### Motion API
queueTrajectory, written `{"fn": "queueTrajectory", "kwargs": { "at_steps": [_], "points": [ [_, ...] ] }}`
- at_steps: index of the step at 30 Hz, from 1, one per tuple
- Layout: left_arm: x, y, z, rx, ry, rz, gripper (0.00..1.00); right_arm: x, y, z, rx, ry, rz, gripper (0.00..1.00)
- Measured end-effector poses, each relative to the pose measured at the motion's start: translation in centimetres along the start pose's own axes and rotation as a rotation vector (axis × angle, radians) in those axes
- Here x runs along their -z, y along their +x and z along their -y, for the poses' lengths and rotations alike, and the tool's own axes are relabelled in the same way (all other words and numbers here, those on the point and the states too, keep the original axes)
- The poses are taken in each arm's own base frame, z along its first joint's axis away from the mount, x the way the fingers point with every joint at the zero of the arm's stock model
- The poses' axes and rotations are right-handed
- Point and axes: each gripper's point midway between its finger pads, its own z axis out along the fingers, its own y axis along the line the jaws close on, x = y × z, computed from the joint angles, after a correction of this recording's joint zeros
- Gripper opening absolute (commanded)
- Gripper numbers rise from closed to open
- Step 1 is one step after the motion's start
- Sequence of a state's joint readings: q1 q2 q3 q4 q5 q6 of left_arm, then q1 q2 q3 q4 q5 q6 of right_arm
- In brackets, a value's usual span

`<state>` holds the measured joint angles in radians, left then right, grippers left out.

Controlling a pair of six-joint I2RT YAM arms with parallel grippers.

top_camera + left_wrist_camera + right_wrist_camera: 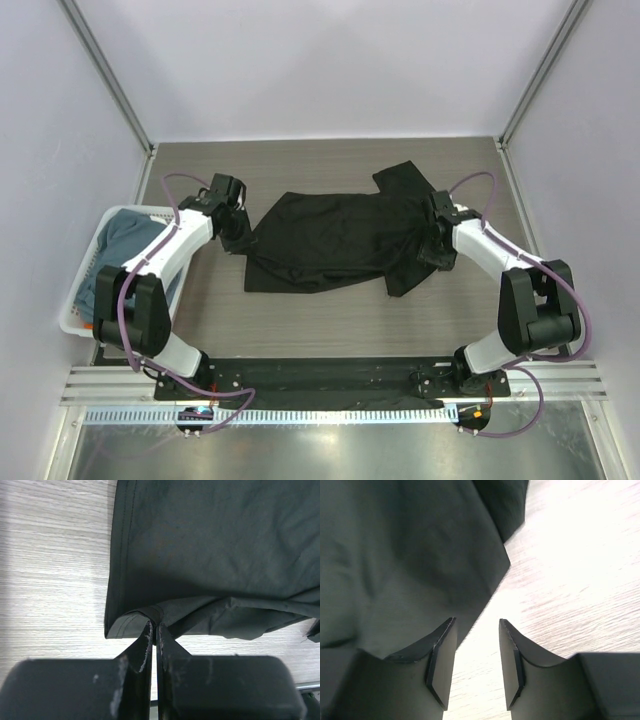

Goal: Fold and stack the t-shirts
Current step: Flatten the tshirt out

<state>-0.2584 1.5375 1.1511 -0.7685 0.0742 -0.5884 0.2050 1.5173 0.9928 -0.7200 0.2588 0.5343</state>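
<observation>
Though half under arm (165, 262), blue-grey t-shirt (128, 236) (basketed)

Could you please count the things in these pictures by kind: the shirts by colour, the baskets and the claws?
Black t-shirt: 1
White basket: 1
Blue-grey shirt, in the basket: 1
Claws: 2, left claw and right claw
Total: 5
An orange bit in the basket is too small to count.
</observation>
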Motion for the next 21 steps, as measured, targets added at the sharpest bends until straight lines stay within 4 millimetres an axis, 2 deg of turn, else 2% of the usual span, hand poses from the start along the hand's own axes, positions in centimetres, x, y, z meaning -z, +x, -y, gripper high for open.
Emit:
{"fn": "queueTrajectory", "kwargs": {
  "at_steps": [2, 4, 9, 11, 12, 15, 18, 21],
  "points": [
    [0.0, 0.1, 0.0, -0.001, 0.005, -0.002, 0.00, -0.8, 1.3, 0.5, -0.006, 0.007, -0.015, 0.45],
    [0.0, 0.2, 0.2, -0.003, 0.014, -0.004, 0.00, -1.4, 1.8, 0.6, -0.015, 0.004, -0.010, 0.45],
    [0.1, 0.2, 0.5, -0.006, 0.033, -0.009, 0.00, -2.2, 1.2, 0.2, -0.034, -0.010, 0.035, 0.44],
    [0.1, 0.2, 0.5, -0.009, 0.033, -0.009, 0.00, -2.6, 1.1, 0.2, -0.040, -0.009, 0.048, 0.35],
    [0.1, 0.2, 0.5, -0.013, 0.033, -0.008, 0.00, -2.9, 1.2, 0.2, -0.042, -0.004, 0.050, 0.20],
    [0.2, 0.1, 0.5, -0.019, 0.033, -0.005, 0.00, -3.3, 1.7, 0.5, -0.042, 0.014, 0.036, 0.01],
    [0.2, 0.0, 0.3, -0.023, 0.022, 0.002, 0.00, -2.6, 1.6, 0.8, -0.046, 0.027, 0.027, 0.01],
    [0.2, 0.0, -0.2, -0.027, -0.004, 0.008, 0.00, -0.9, 0.3, 0.4, -0.056, 0.005, 0.054, 0.01]
  ]
}}
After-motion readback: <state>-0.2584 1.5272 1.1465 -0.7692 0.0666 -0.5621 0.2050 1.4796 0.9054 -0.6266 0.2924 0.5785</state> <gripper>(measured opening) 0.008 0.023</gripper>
